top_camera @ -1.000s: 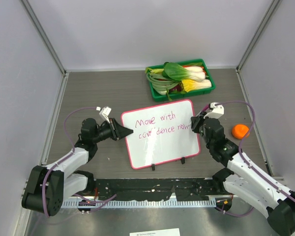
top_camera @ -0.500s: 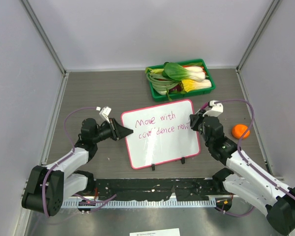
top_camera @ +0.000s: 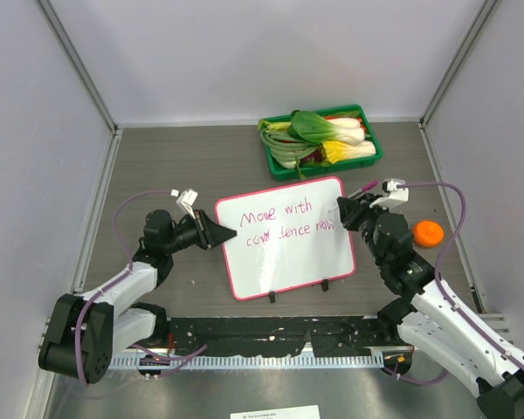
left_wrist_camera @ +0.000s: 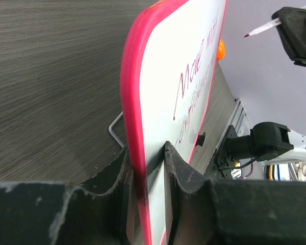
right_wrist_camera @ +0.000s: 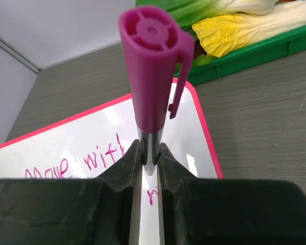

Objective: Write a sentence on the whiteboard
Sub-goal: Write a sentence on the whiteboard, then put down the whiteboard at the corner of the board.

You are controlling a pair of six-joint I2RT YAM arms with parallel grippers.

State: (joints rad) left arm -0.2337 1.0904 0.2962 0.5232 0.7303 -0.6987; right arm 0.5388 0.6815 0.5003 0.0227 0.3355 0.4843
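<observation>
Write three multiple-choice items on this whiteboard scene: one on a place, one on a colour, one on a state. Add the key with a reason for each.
1. Where does the orange fruit lie relative to the whiteboard?
A. on it
B. on the table, to its right
C. on the table, to its left

2. What colour is the cap of the marker?
A. blue
B. black
C. magenta

3. How is the left gripper?
A. shut on the whiteboard's left edge
B. open in the air
C. holding the marker

Key:
1 B: it sits on bare table beyond the board's right edge.
2 C: the right wrist view shows a magenta cap.
3 A: its jaws pinch the pink frame.
</observation>
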